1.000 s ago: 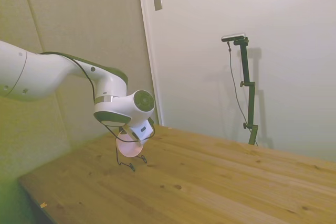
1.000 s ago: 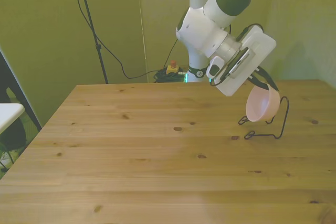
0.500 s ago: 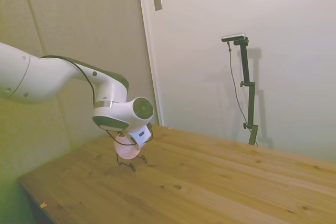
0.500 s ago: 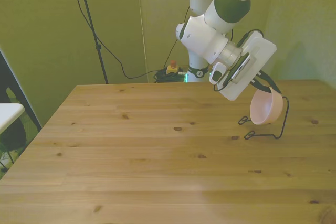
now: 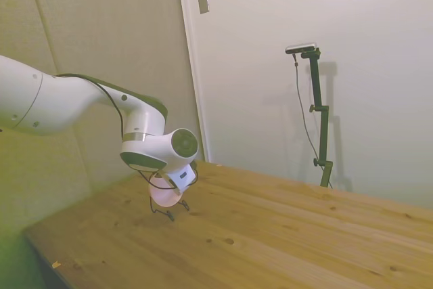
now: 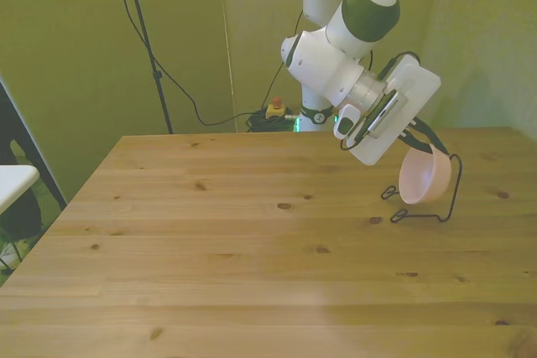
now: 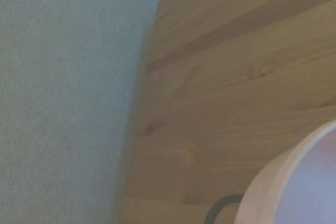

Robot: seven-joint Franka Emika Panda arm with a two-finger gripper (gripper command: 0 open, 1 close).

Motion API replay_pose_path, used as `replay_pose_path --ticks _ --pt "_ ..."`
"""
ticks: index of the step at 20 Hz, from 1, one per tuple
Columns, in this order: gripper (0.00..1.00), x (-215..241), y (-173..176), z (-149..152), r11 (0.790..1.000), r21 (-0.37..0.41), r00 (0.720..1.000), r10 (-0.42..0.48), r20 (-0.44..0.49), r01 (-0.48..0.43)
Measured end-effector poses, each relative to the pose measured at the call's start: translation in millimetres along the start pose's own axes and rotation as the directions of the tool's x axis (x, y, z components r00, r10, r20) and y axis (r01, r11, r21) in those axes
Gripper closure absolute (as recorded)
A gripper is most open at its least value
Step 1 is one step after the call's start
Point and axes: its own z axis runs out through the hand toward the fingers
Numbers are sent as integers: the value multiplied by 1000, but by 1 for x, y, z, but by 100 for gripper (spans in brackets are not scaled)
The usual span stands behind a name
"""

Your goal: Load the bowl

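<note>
The pale pink bowl (image 6: 424,180) hangs tipped on its side, its rim up against my gripper (image 6: 422,142), which is shut on that rim. It sits within a black wire rack (image 6: 454,194) standing on the table near the front view's right. In the side view the bowl (image 5: 164,196) shows just under the wrist, above the rack's wire feet (image 5: 168,214). The wrist view catches part of the bowl's rim (image 7: 294,182) and a bit of dark wire (image 7: 220,204) over the wood.
The wooden table (image 6: 210,241) stretches wide toward the front view's left. A wall (image 7: 63,103) runs close along the table edge beside the rack. A cable stand (image 6: 143,31) rises behind the far left corner.
The gripper carried the bowl only very slightly lower, keeping it in the wire rack's loop.
</note>
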Motion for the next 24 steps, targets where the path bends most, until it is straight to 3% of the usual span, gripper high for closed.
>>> replay_pose_path --ticks 24 --pt "100 9 -6 17 1000 -13 1000 -7 -3 7"
